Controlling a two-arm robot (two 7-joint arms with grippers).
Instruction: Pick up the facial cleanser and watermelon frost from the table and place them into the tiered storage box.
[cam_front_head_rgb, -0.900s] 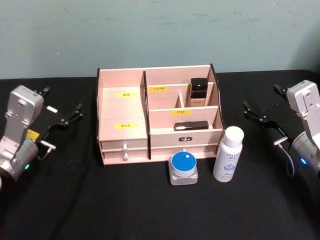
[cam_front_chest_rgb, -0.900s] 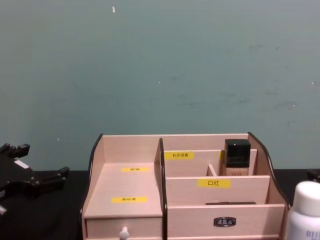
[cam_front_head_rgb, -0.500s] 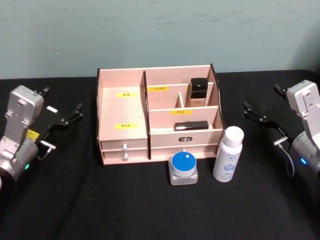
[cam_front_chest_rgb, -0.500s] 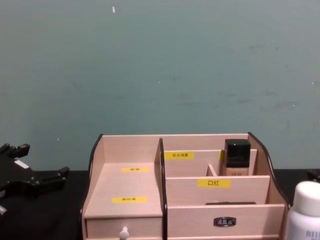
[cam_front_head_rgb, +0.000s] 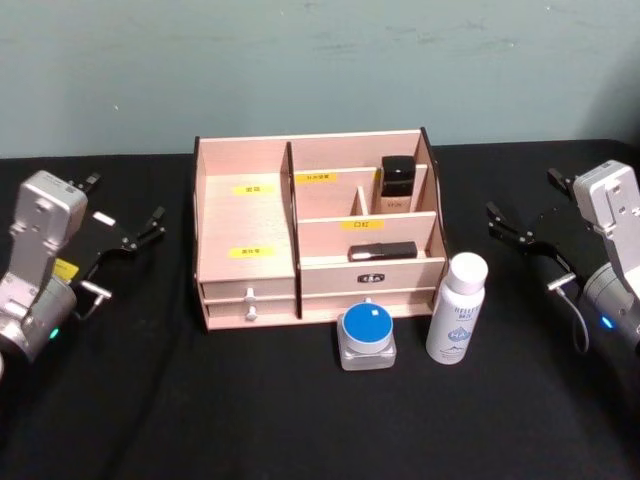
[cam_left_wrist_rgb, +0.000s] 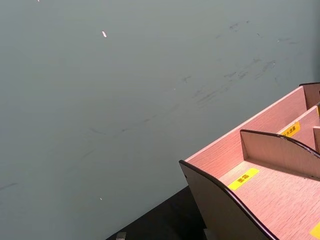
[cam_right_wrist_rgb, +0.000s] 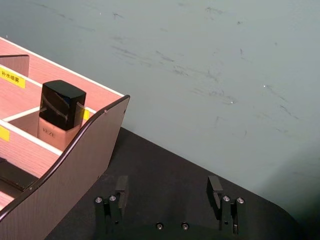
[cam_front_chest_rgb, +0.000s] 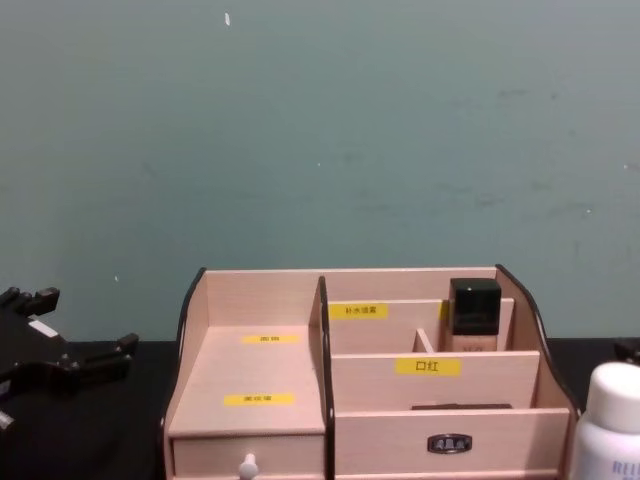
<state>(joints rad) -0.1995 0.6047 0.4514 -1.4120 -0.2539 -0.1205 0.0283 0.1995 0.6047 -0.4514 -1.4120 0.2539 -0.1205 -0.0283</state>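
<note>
The tiered storage box (cam_front_head_rgb: 245, 215) stands mid-table, also seen in the chest view (cam_front_chest_rgb: 265, 365) and in the wrist views (cam_left_wrist_rgb: 280, 185) (cam_right_wrist_rgb: 75, 170). In front of it on the black cloth stand a white bottle with a blue label (cam_front_head_rgb: 456, 310) (cam_front_chest_rgb: 612, 420) and a clear jar with a blue lid (cam_front_head_rgb: 367, 336). I cannot tell which is the facial cleanser and which the watermelon frost. My left gripper (cam_front_head_rgb: 125, 200) (cam_front_chest_rgb: 85, 320) hovers open left of the box. Off to the box's right, my right gripper (cam_front_head_rgb: 522, 195) (cam_right_wrist_rgb: 168, 192) is open and holds nothing.
A black-capped bottle (cam_front_head_rgb: 397, 180) (cam_right_wrist_rgb: 59, 112) sits in the box's back right compartment, and a flat black item (cam_front_head_rgb: 383, 251) lies in a lower front tier. The box's wide left compartment holds nothing. A teal wall rises behind the table.
</note>
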